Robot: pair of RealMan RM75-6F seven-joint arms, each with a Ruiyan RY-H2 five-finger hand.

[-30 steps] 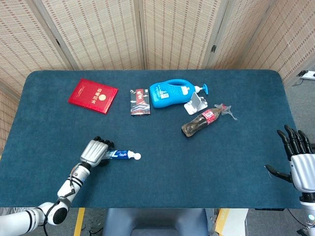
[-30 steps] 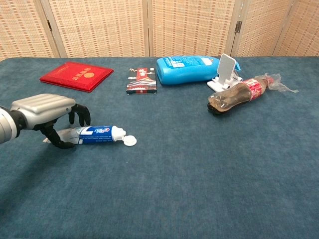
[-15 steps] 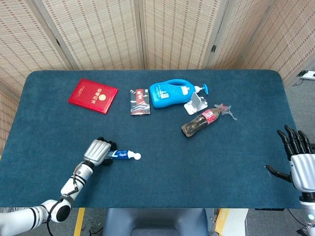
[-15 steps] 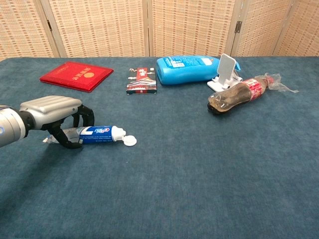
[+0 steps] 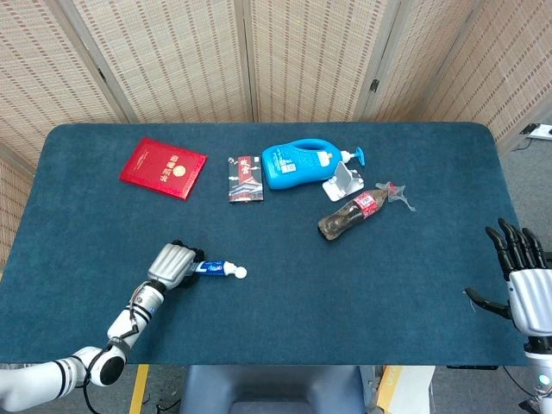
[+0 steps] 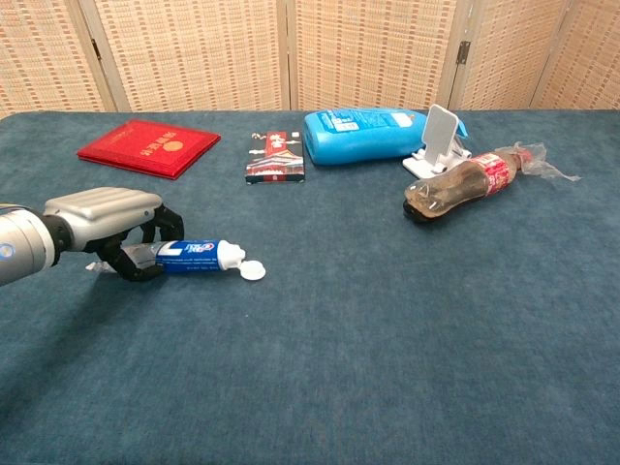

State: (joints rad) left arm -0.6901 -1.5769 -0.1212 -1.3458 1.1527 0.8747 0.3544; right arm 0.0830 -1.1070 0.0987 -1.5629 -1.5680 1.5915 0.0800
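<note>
Blue-and-white toothpaste tube (image 6: 199, 257), lying flat on table (image 6: 387, 329), cap end pointing away from left hand (image 6: 107, 218). Probably light, soft-walled, slick; best gripped mid-body. Fingers (image 6: 155, 225) curled over tail end, palm down, low forearm. Right hand (image 5: 526, 289) well apart, spread, holding nothing.

Print shows on the toothpaste tube (image 6: 199, 255), red booklet (image 5: 163, 167), blue bottle (image 6: 363, 134) and cola bottle (image 6: 457, 184), but none is legible.
</note>
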